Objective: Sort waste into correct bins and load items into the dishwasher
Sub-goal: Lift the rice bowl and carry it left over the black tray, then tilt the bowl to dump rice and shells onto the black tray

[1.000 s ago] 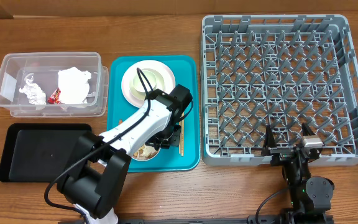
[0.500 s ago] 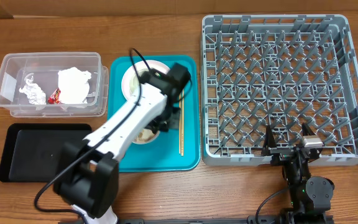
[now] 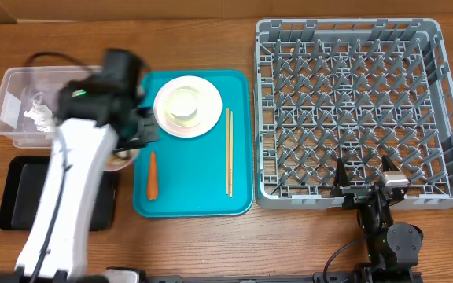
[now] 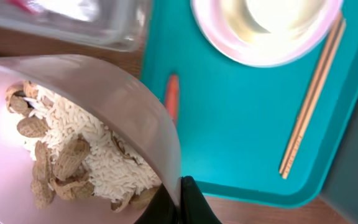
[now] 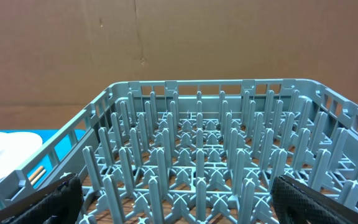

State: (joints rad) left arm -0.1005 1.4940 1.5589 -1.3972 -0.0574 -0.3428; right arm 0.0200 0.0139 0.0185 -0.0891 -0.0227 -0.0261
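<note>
My left gripper (image 3: 132,145) is shut on the rim of a small white bowl (image 3: 119,162), seen close in the left wrist view (image 4: 104,87). It holds tan peanuts (image 4: 67,158) and white rice scraps (image 4: 114,168). The bowl hangs between the teal tray and the black tray (image 3: 22,196). An orange carrot piece (image 3: 152,174) and the chopsticks (image 3: 229,153) lie on the teal tray. The pink-white plate (image 3: 207,118) carries another small white bowl (image 3: 185,102). The clear tub (image 3: 10,118) holds white tissue (image 3: 38,116). My right gripper (image 3: 362,187) is open at the grey rack's (image 3: 352,102) near edge.
The teal tray (image 3: 195,196) lies between the tub and the rack. The left arm covers part of the tub and black tray. In the right wrist view the rack's pegs (image 5: 197,155) fill the space ahead, with cardboard behind.
My left arm has lifted the bowl of peanuts and rice off the teal tray and swung it left to the black tray's edge. The carrot piece now shows. The right arm has not moved.
</note>
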